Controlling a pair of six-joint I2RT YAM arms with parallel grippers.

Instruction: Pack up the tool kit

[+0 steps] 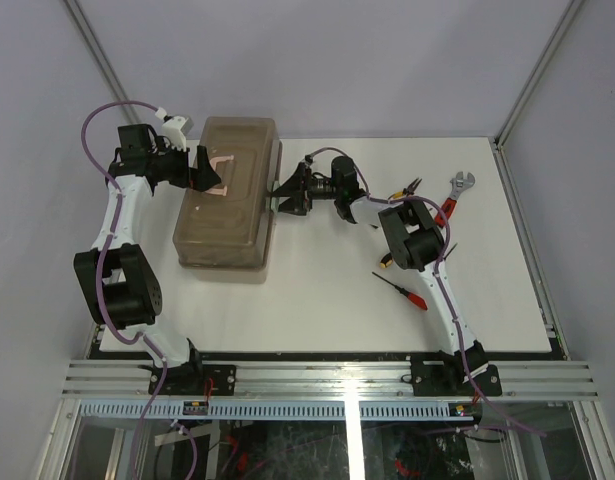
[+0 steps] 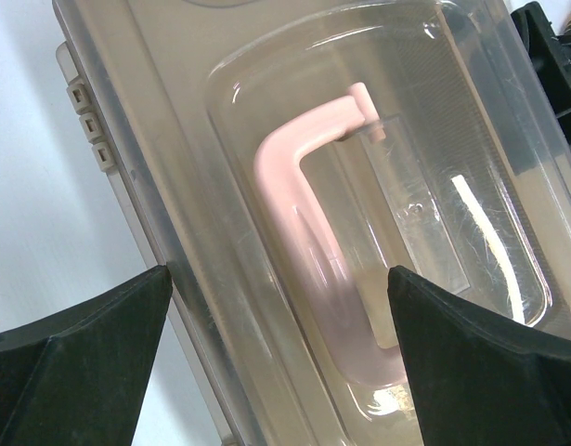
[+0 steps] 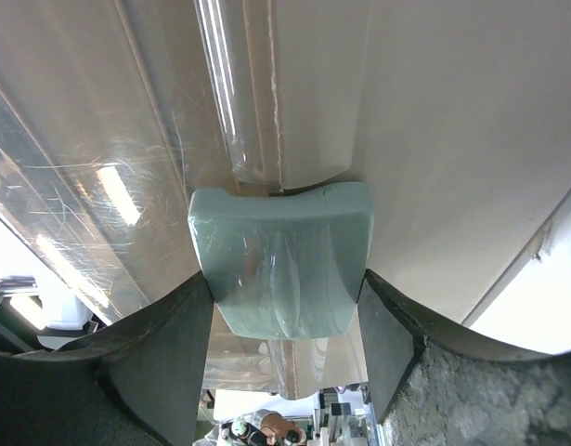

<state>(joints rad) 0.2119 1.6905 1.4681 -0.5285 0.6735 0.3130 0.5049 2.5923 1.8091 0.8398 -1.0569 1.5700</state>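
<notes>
The tan translucent toolbox [image 1: 227, 200] stands closed at the left of the table. My left gripper [image 1: 200, 170] is open above its lid. In the left wrist view [image 2: 280, 372] its fingers straddle the pink lid handle [image 2: 294, 223] without touching it; the handle lies flat in its recess. My right gripper [image 1: 285, 192] is at the box's right side. In the right wrist view [image 3: 285, 288] its fingers press both sides of the pale green latch [image 3: 285, 255]. A wrench [image 1: 457, 192], pliers [image 1: 404, 189] and a red-handled screwdriver [image 1: 402, 290] lie on the table to the right.
A small yellow-tipped tool [image 1: 387, 263] lies partly under the right arm's elbow. The white table [image 1: 317, 300] ends at a metal rail in front and frame posts at the back corners. The right arm reaches across the table's middle.
</notes>
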